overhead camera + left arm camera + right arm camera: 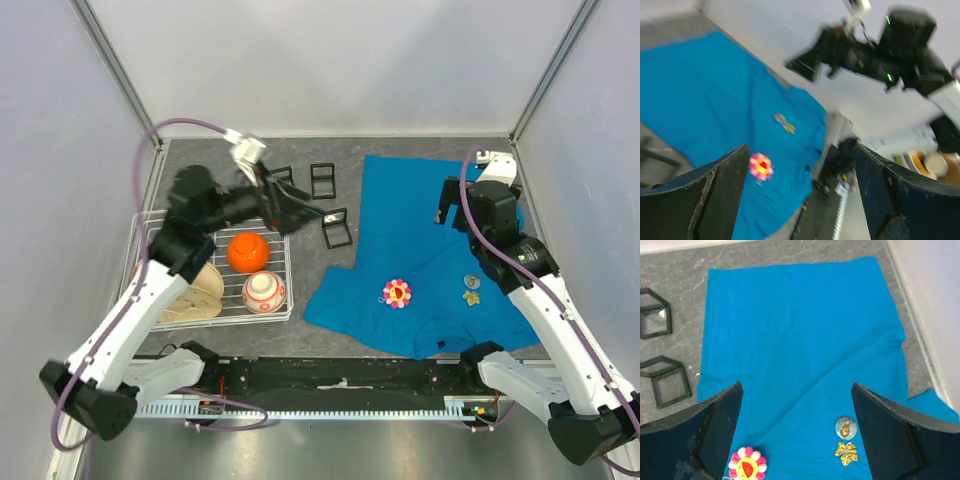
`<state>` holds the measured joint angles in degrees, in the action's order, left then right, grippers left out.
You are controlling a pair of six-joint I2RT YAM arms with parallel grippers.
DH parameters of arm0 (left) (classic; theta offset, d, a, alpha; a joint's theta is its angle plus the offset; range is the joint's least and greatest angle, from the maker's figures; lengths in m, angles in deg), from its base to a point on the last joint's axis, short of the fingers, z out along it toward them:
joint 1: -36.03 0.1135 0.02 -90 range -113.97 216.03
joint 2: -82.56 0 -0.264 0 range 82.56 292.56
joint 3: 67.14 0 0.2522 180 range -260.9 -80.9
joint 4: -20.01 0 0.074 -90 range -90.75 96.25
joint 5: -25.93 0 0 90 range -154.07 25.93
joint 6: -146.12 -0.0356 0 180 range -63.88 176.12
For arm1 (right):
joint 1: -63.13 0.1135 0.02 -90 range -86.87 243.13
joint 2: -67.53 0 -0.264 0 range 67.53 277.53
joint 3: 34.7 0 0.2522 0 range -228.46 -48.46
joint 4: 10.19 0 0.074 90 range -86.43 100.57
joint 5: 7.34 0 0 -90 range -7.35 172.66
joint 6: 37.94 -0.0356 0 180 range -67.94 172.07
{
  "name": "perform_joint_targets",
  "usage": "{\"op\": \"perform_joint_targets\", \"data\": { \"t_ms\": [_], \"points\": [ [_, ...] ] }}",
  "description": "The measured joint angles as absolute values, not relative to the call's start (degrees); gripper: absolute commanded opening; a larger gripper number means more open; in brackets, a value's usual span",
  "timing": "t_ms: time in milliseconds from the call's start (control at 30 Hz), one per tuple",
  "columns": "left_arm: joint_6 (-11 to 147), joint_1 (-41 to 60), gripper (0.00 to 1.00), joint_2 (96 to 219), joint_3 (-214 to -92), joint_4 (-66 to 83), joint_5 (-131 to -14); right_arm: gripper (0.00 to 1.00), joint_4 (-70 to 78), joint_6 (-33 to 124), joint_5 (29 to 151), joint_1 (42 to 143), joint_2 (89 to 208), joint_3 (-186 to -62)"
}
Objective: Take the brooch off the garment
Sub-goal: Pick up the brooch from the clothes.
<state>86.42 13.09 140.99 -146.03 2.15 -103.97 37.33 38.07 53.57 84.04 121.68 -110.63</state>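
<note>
The garment (420, 235), a teal-blue T-shirt, lies flat on the right half of the grey mat. Three brooch-like pieces sit on its lower part: a pink-and-yellow flower (397, 293), a round badge (472, 282) and a gold leaf (470, 297). My right gripper (452, 208) hovers open above the garment (800, 330); in its wrist view the flower (747, 465), badge (845, 426) and leaf (846, 452) lie below its open fingers. My left gripper (305, 212) is open in the air left of the garment, and its blurred wrist view shows the flower (760, 166).
A white wire basket (210, 318) at the left holds an upturned orange bowl (247, 252), an upturned red-and-white bowl and beige pieces (195, 295). Three black square frames (323, 180) lie between basket and garment. Walls close in the mat's sides and back.
</note>
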Motion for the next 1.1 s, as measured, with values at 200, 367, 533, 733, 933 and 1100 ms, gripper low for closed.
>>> {"op": "perform_joint_targets", "data": {
  "t_ms": [200,367,533,733,933,1100],
  "points": [
    [85.9,-4.7,0.66,148.6,-140.2,2.4,-99.2,0.98,37.4,31.4,64.0,85.1,123.1,-104.5],
    [85.3,-12.3,0.52,151.8,-131.8,2.5,-90.7,0.98,38.1,21.4,66.1,95.0,128.6,-94.4],
    [86.0,-16.3,0.43,153.9,-122.0,6.9,-83.0,0.69,39.2,12.4,60.7,112.3,132.7,-88.9],
    [88.6,-17.0,0.44,159.4,-115.2,13.2,-79.3,0.57,36.6,8.4,55.8,118.2,132.1,-83.6],
    [90.2,-17.2,0.44,163.3,-114.0,17.3,-76.1,0.40,35.4,7.9,52.5,123.5,132.2,-81.5],
    [91.6,-17.3,0.44,163.5,-112.1,20.0,-74.1,0.33,34.6,7.9,49.7,127.7,135.7,-82.4]
  ]
}}
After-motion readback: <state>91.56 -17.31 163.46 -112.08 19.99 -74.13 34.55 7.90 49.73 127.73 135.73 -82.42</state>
